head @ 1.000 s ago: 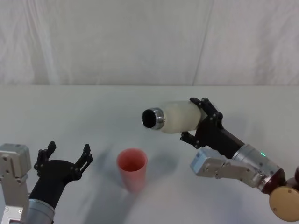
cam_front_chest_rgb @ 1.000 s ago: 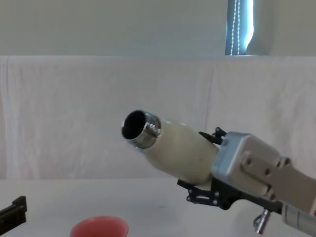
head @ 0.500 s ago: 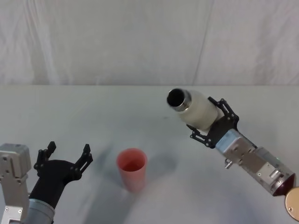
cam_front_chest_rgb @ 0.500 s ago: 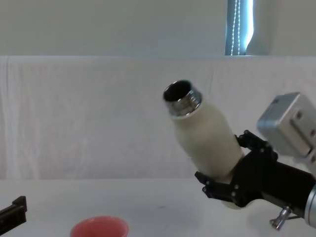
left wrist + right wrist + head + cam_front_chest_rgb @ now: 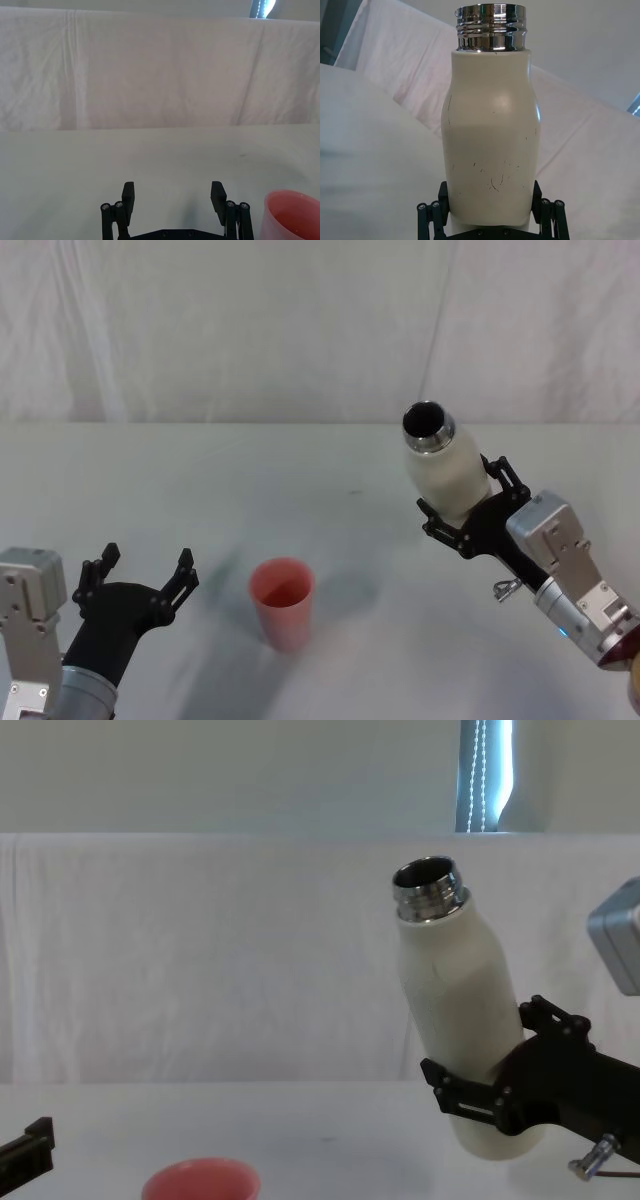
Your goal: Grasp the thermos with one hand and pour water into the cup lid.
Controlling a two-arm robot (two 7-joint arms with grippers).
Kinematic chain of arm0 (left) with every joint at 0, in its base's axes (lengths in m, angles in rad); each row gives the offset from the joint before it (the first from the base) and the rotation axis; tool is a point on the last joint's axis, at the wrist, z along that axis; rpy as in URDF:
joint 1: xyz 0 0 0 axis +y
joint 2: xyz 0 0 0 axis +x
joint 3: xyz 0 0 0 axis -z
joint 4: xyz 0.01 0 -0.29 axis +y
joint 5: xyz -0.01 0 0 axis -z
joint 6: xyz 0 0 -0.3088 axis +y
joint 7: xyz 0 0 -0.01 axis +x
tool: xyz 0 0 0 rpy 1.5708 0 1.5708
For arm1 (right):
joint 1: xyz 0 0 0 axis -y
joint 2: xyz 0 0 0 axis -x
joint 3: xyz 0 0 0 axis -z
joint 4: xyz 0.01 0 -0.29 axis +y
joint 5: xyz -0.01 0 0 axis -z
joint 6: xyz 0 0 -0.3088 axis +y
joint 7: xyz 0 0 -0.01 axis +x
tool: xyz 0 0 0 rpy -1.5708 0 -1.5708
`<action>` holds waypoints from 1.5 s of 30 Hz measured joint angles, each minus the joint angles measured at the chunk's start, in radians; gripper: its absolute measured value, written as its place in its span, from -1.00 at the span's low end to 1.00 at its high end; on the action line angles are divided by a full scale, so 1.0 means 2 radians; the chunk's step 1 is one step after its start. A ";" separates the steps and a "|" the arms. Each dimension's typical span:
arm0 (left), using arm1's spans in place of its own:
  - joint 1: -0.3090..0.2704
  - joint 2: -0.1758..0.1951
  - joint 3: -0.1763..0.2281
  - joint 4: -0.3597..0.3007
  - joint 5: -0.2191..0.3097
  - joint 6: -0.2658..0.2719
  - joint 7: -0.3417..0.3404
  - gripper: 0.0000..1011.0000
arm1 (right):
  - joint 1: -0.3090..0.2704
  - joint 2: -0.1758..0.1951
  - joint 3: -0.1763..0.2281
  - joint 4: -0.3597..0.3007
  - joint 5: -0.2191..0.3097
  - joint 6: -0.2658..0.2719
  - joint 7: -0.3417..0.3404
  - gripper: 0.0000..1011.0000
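While clamped low on its body by the right tool (image 5: 462,525), the thermos (image 5: 444,472) hangs in the air over the right side of the tabletop (image 5: 330,510), near upright, neck tipped slightly toward the robot's left. Jaws closed on both flanks of the cream body; right wrist view gives the chrome threaded neck and fine scuffs on the matte wall. Head view looks into the dark open mouth; whether water is inside, cannot tell. Chest view shows the base below black linkage. Cup lid (image 5: 282,602) stands upright on the tabletop, well left of the thermos and nearer the robot; chest view shows just its rim. Left tool (image 5: 140,585) rests low at near left, jaws spread wide, gripping nothing, cup lid just beside it.
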State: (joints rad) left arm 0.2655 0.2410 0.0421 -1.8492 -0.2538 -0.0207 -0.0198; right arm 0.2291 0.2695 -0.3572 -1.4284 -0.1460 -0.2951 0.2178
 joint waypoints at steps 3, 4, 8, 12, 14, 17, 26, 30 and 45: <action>0.000 0.000 0.000 0.000 0.000 0.000 0.000 0.98 | -0.004 -0.002 0.006 -0.002 0.009 0.004 0.005 0.88; 0.000 0.000 0.000 0.000 0.000 0.000 0.000 0.98 | -0.005 -0.003 0.007 -0.002 0.011 0.005 0.006 0.88; 0.000 0.000 0.000 0.000 0.000 0.000 0.000 0.98 | -0.011 -0.005 0.016 -0.008 0.025 0.011 0.012 0.88; 0.000 0.000 0.000 0.000 0.000 0.000 0.000 0.98 | -0.019 -0.006 0.024 -0.014 0.037 0.018 0.015 0.88; 0.000 0.000 0.000 0.000 0.000 0.000 0.000 0.98 | -0.021 -0.007 0.026 -0.015 0.041 0.020 0.015 0.88; 0.000 0.000 0.000 0.000 0.000 0.000 0.000 0.98 | -0.027 -0.008 0.031 -0.018 0.049 0.025 0.017 0.88; 0.000 0.000 0.000 0.000 0.000 0.000 0.000 0.98 | -0.034 -0.011 0.043 -0.026 0.074 0.035 0.027 0.88; 0.000 0.000 0.000 0.000 0.000 0.000 0.000 0.98 | -0.037 -0.011 0.049 -0.032 0.097 0.046 0.038 0.88; 0.000 0.000 0.000 0.000 0.000 0.000 0.000 0.98 | -0.041 -0.004 0.060 -0.043 0.170 0.087 0.068 0.88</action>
State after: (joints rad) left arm 0.2655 0.2410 0.0421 -1.8492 -0.2538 -0.0208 -0.0199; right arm 0.1471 0.2619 -0.2381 -1.5153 0.1937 -0.1210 0.3547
